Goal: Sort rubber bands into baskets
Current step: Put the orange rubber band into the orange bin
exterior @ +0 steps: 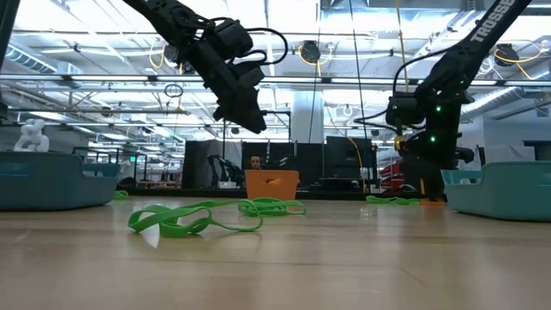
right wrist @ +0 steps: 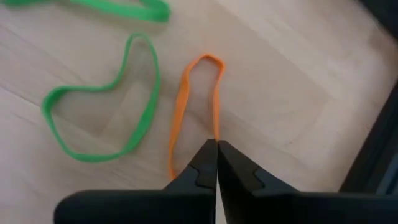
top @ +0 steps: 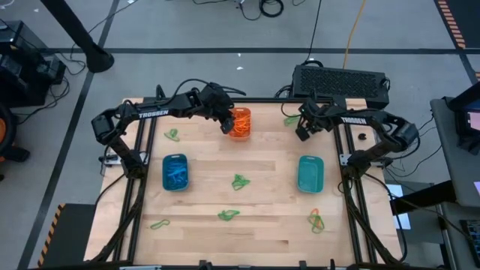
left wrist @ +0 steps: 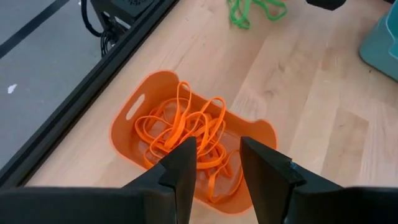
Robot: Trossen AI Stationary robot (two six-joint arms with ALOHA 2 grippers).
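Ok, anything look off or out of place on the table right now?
Nothing damaged or spilled. The orange basket holds only orange bands, the blue basket blue ones. One oddity: the right end effector is shut over an orange rubber band lying among green bands, far from its basket. Loose bands remain scattered across the table.

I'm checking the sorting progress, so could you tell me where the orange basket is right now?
In the high view the orange basket sits at the table's far edge, near the middle, directly under the left gripper, with orange bands inside.
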